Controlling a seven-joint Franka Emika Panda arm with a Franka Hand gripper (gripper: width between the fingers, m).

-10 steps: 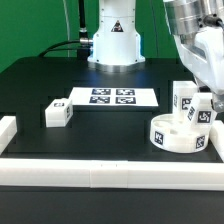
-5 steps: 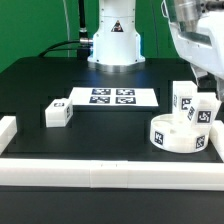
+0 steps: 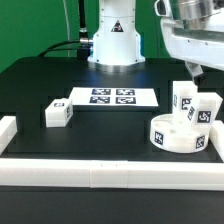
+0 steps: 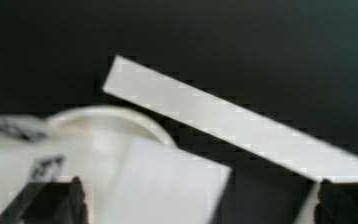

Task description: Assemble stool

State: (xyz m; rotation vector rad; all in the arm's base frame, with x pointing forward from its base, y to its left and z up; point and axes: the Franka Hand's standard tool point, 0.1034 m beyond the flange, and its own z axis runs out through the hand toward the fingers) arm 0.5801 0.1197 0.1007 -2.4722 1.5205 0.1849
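Note:
The stool's round white seat lies at the exterior view's right, near the front rail. Two tagged white legs stand on it, one upright at the back and one further right, leaning. A third leg lies loose on the black table at the left. My gripper hangs open above the two standing legs, touching neither. In the wrist view the seat and a blurred leg show below my open gripper, with nothing gripped.
The marker board lies flat mid-table in front of the robot base. White border rails run along the front, with a short block at the left and a rail at the right, just beside the seat.
My gripper opened wide, let go of the right-hand leg standing on the seat, and rose straight up. The leg stays leaning where it was set.

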